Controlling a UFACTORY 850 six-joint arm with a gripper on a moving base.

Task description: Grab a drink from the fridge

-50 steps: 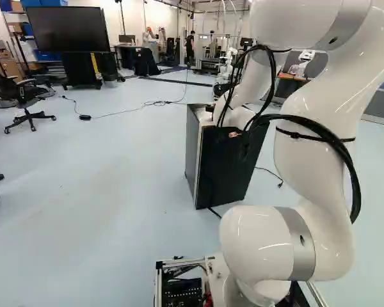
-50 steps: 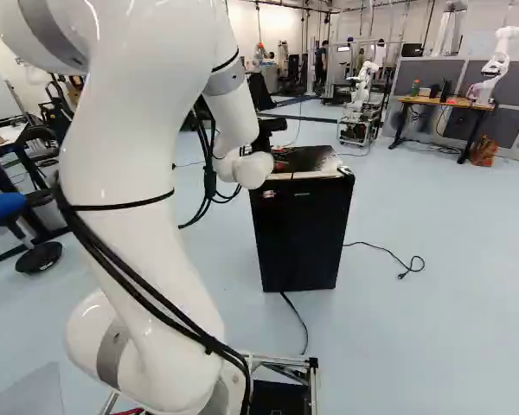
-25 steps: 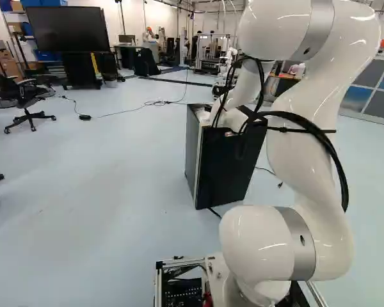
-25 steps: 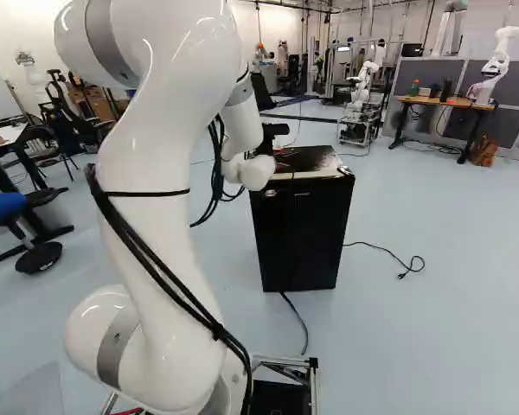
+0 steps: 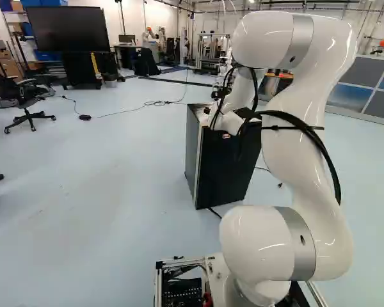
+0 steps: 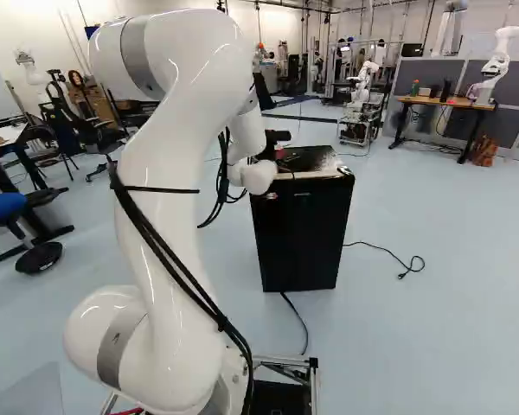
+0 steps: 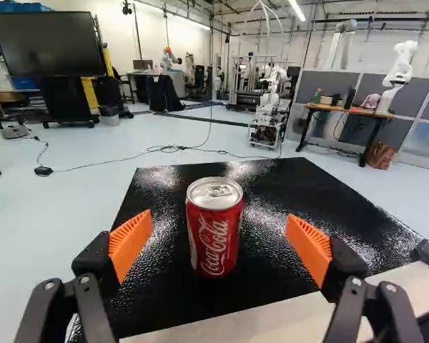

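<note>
In the right base view the black fridge (image 6: 303, 238) stood just right of centre, the white arm (image 6: 169, 207) reaching to it from the left. The gripper (image 6: 277, 148) was released, its orange-padded fingers (image 7: 129, 243) spread wide. The red can (image 7: 214, 232) stood upright on the fridge's glossy top (image 7: 289, 193), in line with the gap between them, touching neither.

Bright, overhead lt; ceiling tube (image 7: 297, 10) on in wrist view. Glare patches on blk fridge top (image 7: 286, 187), spec highlights on wht arm (image 5: 307, 153).
</note>
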